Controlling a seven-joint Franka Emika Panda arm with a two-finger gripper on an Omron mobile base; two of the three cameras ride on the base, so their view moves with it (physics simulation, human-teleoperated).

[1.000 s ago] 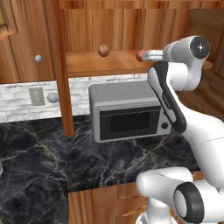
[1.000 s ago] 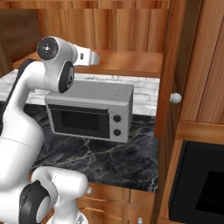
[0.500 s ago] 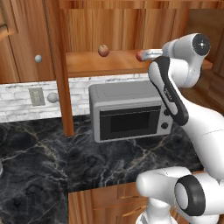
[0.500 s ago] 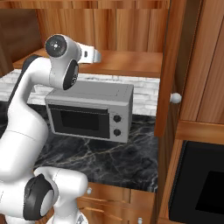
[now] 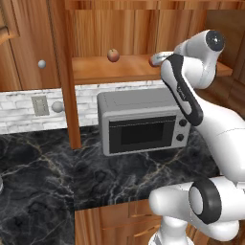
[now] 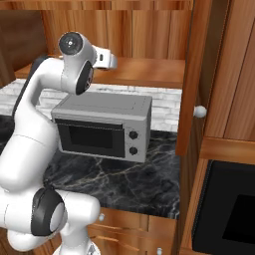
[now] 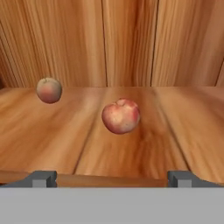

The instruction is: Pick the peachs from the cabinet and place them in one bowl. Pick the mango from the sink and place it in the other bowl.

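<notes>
My gripper stood spread wide at the cabinet shelf's front edge, holding nothing. An apple lay on the plank straight ahead between my fingertips, apart from them; a peach sat farther back, leftward.

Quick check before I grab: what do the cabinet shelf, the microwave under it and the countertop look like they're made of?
Warm brown cabinet shelf: wood, by its plank seams and grain, with a soft sheen. Boxy grey microwave: looks like matte metal or painted casing, plain grey with a dark glassy door; hard to say which. Black countertop: polished stone, probably marble, given its pale veins.
</notes>
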